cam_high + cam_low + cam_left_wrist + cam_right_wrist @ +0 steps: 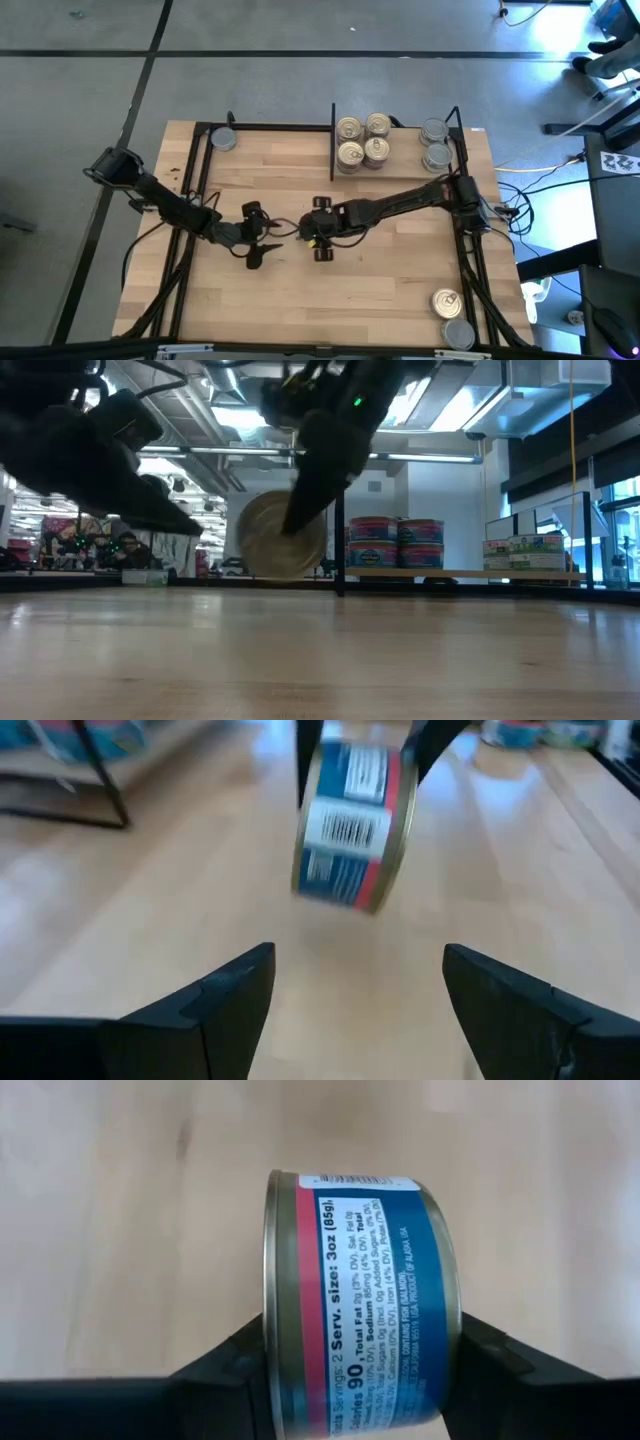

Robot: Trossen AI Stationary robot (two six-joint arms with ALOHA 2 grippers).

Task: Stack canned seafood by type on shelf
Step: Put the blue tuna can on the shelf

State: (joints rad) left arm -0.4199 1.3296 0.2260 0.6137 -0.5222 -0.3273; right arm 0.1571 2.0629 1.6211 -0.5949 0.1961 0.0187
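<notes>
the right gripper (pixel 318 232) holds a blue-and-red labelled tin (pixel 360 1300) on edge above the middle of the wooden table (pixel 390 280), its two fingers (pixel 225 1375) pressed against the tin's flat ends. just beside it, the left gripper (pixel 262 235) faces the tin with fingers (pixel 235 995) spread wide and nothing between them. on the shelf (pixel 300 127) at the table's far edge, four gold-lidded tins (pixel 362 140) sit right of the black divider (pixel 332 140), two grey-lidded tins (pixel 435 145) stand near the right end; one grey tin (pixel 224 138) stands on the table at its far left corner. two more tins (pixel 452 318) wait at the table's near right corner
</notes>
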